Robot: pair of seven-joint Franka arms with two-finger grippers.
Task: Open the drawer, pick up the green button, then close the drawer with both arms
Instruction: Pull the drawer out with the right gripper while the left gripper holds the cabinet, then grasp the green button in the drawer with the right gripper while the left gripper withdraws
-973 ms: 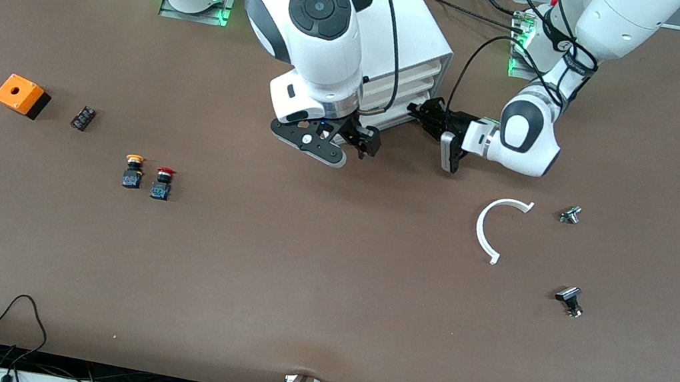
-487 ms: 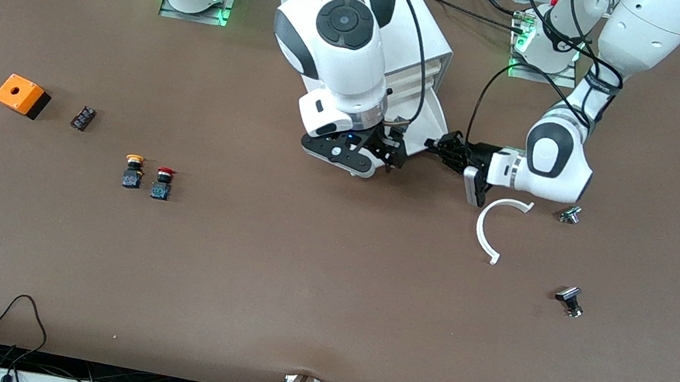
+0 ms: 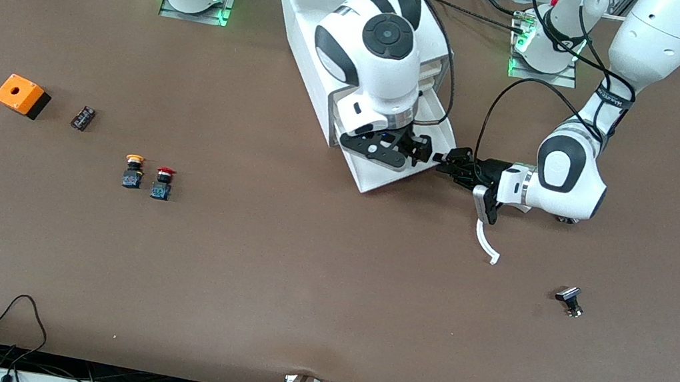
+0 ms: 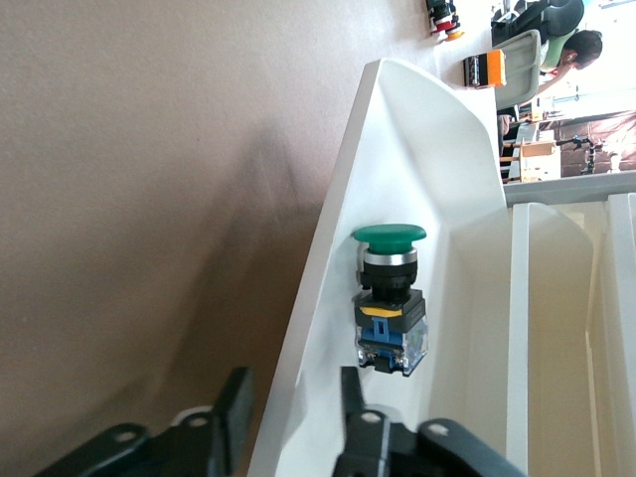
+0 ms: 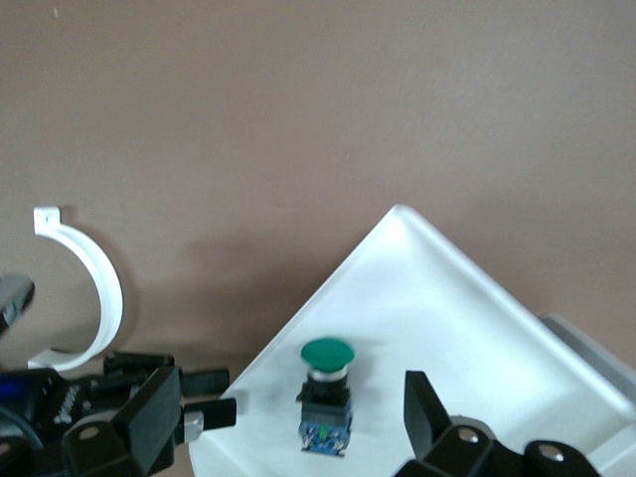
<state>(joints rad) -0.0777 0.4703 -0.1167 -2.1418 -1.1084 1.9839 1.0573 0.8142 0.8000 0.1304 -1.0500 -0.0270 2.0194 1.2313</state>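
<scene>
One green-capped button (image 4: 389,297) inside pulled-out drawer (image 3: 382,180) by its front wall, left gripper (image 4: 288,417) fingers parted astride that wall, right gripper (image 5: 293,407) spread wide over button, two smooth white arms.

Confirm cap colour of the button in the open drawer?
Green cap on the button, black body, blue base. Left wrist view shows it best.

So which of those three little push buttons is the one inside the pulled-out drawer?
The green-capped button, lying in the open lowest drawer under the right gripper. The yellow-capped button and red-capped button stand together on the bare table.
</scene>
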